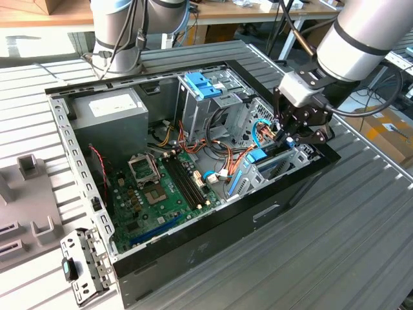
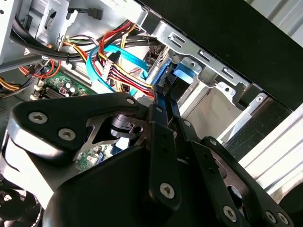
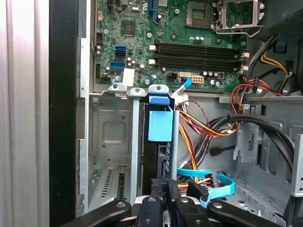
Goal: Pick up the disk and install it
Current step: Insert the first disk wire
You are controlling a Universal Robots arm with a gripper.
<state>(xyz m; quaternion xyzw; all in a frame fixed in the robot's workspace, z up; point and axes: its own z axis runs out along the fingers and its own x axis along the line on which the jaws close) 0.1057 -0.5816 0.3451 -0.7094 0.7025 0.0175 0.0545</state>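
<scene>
The disk (image 1: 258, 157) is a dark drive with bright blue rails. It stands on edge in the metal bay (image 3: 106, 137) at the front corner of the open computer case (image 1: 193, 248), on the exterior view's right. My gripper (image 1: 288, 137) reaches down into the case over it. In both wrist views the black fingers (image 2: 163, 123) sit close together on the disk's near edge. The blue rail (image 3: 160, 125) and blue tab (image 2: 183, 72) stick out beyond the fingertips (image 3: 163, 187). The disk's lower part is hidden by the bay walls.
A green motherboard (image 1: 161, 187) fills the case floor. A grey power supply (image 1: 106, 110) sits at the back left. A paler blue tray (image 1: 203, 84) tops the rear cage. Coloured cables (image 2: 120, 71) crowd beside the bay. A second arm's base (image 1: 119, 32) stands behind the case.
</scene>
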